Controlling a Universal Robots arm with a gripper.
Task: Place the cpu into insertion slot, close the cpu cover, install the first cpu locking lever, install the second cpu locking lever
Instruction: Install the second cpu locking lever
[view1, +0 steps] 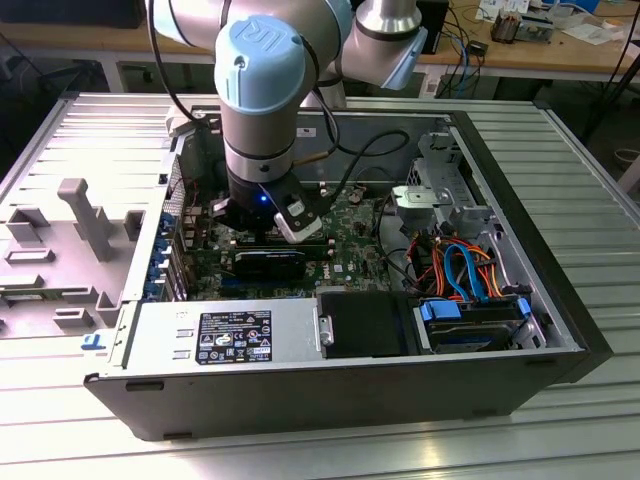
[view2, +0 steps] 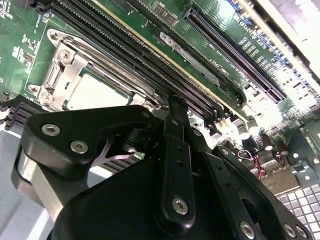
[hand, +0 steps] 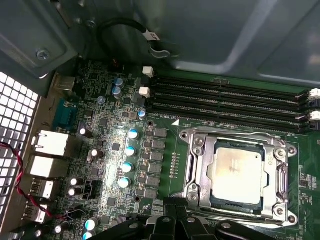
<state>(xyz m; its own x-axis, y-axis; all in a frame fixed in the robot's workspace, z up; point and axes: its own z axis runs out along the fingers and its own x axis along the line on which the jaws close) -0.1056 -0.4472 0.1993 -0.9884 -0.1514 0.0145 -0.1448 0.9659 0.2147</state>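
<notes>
Just beyond the gripper (hand: 175, 220), whose fingers are drawn together on nothing, the cpu (hand: 236, 171) is seated under the cpu cover (hand: 200, 165), which could be scraped by a low approach.

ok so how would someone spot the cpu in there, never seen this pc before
Find the green motherboard and its long black memory slots. Beside them sits a silver cover frame; the cpu is the pale silvery square showing through its window, flat and plain amid small capacitors.
</notes>
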